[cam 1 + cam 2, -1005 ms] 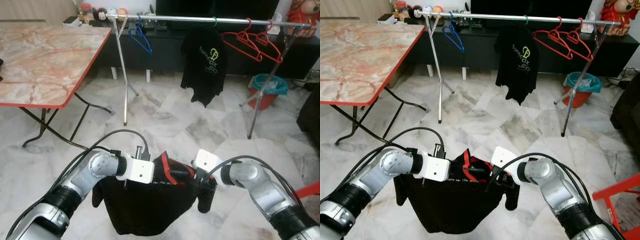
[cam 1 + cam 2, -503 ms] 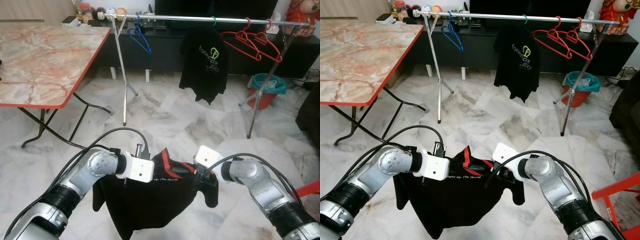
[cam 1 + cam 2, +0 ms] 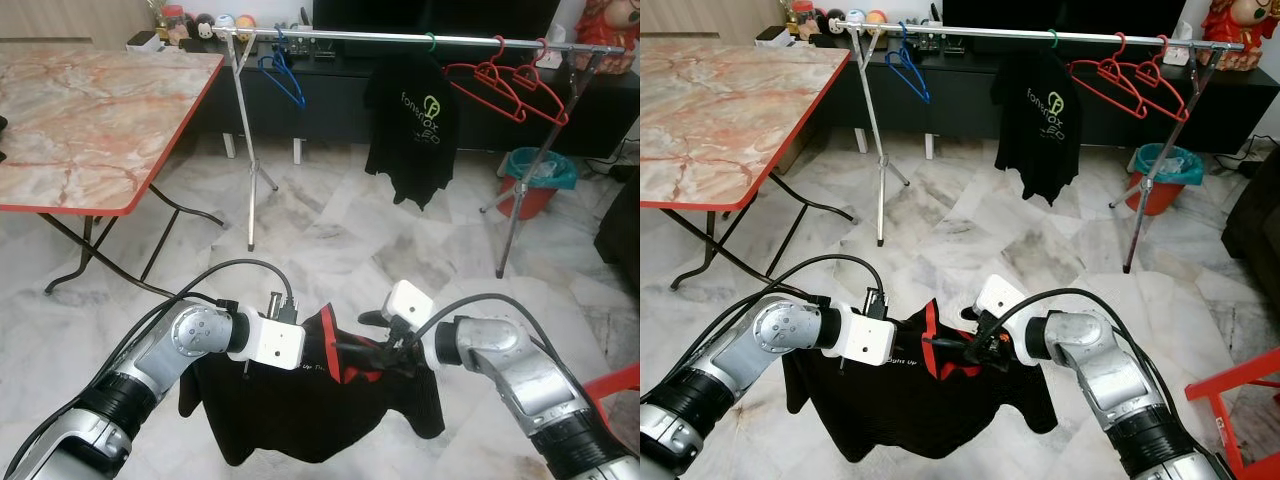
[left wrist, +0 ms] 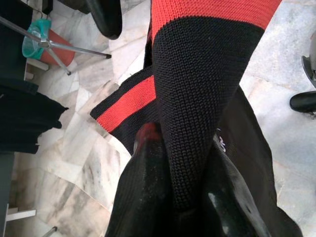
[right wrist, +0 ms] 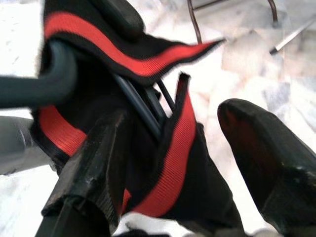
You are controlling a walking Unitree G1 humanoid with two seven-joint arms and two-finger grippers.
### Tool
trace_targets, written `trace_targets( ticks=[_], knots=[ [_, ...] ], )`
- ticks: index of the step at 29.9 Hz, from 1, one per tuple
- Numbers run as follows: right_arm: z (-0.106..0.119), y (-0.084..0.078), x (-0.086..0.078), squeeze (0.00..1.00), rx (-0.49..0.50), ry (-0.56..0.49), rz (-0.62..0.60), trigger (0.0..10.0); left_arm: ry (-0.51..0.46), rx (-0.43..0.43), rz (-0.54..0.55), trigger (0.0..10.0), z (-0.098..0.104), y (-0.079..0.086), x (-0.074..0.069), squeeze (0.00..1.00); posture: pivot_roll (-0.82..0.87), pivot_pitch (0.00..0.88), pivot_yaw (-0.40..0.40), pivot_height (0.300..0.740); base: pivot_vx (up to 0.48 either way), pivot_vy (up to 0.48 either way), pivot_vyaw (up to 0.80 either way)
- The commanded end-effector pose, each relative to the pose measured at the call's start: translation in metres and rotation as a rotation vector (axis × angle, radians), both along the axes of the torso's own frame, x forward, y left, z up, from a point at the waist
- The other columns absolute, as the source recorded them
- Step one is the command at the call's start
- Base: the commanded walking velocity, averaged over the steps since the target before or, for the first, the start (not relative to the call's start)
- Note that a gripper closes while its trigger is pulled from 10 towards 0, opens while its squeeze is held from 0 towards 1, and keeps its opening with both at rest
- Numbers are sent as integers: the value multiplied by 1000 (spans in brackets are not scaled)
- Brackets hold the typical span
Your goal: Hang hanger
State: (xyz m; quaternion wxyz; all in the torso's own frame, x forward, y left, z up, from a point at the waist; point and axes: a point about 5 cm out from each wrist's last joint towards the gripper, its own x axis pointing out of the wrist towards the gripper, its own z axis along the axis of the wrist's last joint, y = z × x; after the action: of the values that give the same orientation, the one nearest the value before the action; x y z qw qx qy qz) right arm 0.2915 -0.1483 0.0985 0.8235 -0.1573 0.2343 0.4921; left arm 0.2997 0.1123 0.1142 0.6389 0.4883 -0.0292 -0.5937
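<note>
A black shirt point(image 3: 300, 410) with a red-striped collar point(image 4: 197, 89) hangs between my two grippers, low over the floor. My left gripper point(image 3: 322, 346) is shut on the ribbed collar, as the left wrist view shows. My right gripper point(image 3: 364, 338) is at the collar from the other side. Its fingers point(image 5: 98, 153) stand wide apart around the collar and the dark hanger point(image 5: 34, 84) inside the shirt. Far ahead the steel clothes rail point(image 3: 400, 38) carries a blue hanger point(image 3: 282, 75), a black printed shirt point(image 3: 412, 130) and two red hangers point(image 3: 510, 85).
A marble-topped folding table point(image 3: 80, 120) with a red edge stands on the left. A teal and red bucket point(image 3: 535, 180) sits by the rail's right leg. A red frame point(image 3: 618, 383) juts in at the lower right. A dark TV cabinet point(image 3: 330, 100) stands behind the rail.
My right gripper has risen and turned a little at the shirt's collar, and its fingers now stand apart. The shirt's right side has dropped and hangs loose.
</note>
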Motion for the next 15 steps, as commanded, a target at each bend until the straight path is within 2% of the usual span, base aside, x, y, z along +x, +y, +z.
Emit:
trace_targets(
  ticks=[1, 8, 13, 15],
  knots=[
    [-1, -7, 0, 0, -24, 12, -40, 10000, -15, -11, -37, 10000, 3, -6, -4, 0, -1, 54, -33, 740, 0, 0, 0],
    [-3, -22, 6, 0, -68, 14, -155, 10000, -10, -6, -31, 10000, 1, -4, -4, 0, -3, 56, -32, 740, 0, 0, 0],
    [3, -21, 10, 0, 9, 19, -228, 10000, -8, -3, -32, 10000, 1, -4, -4, 0, -3, 55, -30, 740, 0, 0, 0],
    [8, -21, 11, 0, 77, 25, -249, 10000, -6, 3, -30, 10000, 1, -3, -4, 0, -2, 55, -29, 740, 0, 0, 0]
  ],
)
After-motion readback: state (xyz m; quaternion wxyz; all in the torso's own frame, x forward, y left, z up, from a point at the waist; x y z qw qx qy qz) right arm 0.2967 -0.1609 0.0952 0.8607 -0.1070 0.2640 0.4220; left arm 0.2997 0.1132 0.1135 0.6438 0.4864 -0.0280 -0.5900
